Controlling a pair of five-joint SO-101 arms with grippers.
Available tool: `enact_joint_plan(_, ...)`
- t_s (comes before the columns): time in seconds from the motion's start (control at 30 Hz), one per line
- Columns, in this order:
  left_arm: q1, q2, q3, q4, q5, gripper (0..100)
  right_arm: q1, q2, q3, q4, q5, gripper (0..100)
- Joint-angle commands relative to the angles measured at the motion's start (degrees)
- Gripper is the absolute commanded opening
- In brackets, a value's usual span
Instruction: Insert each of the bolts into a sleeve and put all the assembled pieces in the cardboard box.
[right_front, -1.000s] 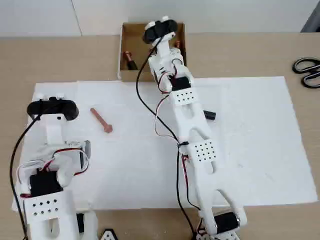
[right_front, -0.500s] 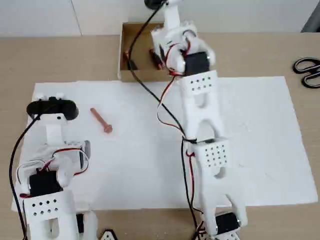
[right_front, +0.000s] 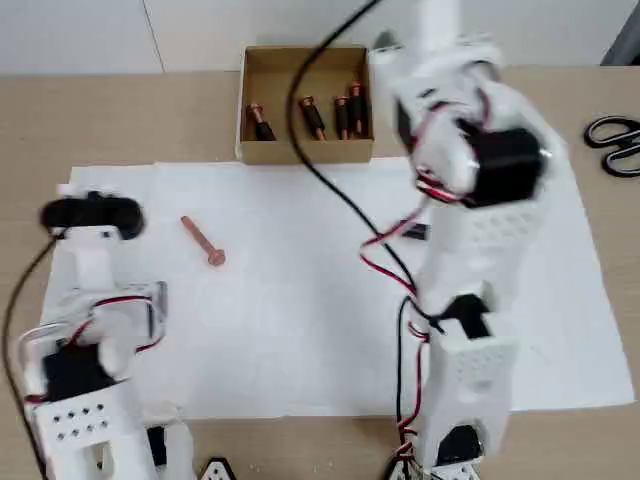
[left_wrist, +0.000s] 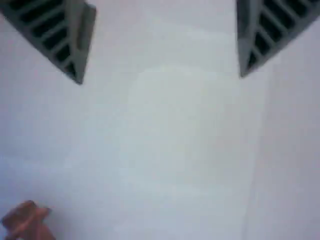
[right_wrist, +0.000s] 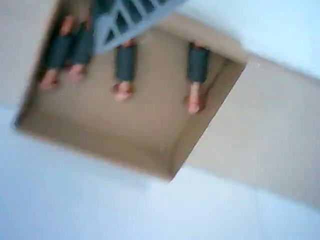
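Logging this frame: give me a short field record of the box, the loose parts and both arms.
Box: brown cardboard box beyond the white sheet, holding four assembled pieces, copper bolts in black sleeves.
Loose bolt: bare copper bolt lying on the sheet, in no sleeve.
Loose sleeve: short black sleeve on the sheet, partly behind the right arm.
Left gripper: open, empty, above the sheet.
Right arm: raised; its wrist camera looks into the box.

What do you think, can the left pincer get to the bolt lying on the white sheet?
Probably yes. The left pincer is open over the white sheet, the bolt lies bare close beside it, and nothing sits between them.
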Motion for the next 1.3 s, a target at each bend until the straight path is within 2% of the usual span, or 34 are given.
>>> enact_joint_plan(0.0, -5.1, 0.1, -10.0, 5.5, 0.0, 19, 5.0, -5.1, -1.8, 0.7, 0.2, 13.3)
enact_joint_plan(0.1, -8.3, 0.1, -16.5, 8.5, 0.0, 19, 8.7, -5.7, -1.4, 1.1, 0.4, 13.2)
enact_joint_plan(0.2, -8.8, 0.1, -21.3, 12.0, 0.0, 19, 10.1, -6.0, 5.4, 1.1, 0.5, 13.2)
enact_joint_plan(0.37, -8.8, 0.1, -24.7, 16.0, 0.0, 19, 12.5, -8.7, 24.0, 1.2, 0.3, 13.2)
enact_joint_plan(0.77, -8.8, 0.1, -24.4, 17.2, -0.3, 19, 11.1, -36.3, 76.1, -0.4, 0.4, 13.3)
enact_joint_plan(1.0, -9.0, 0.1, -24.4, 17.6, 0.0, 19, 11.2, -39.1, 93.3, -4.0, 0.5, 13.6)
enact_joint_plan(1.27, -9.1, 0.1, -24.8, 19.0, 1.4, 19, 12.6, -34.5, 99.4, -16.1, 15.8, 18.8)
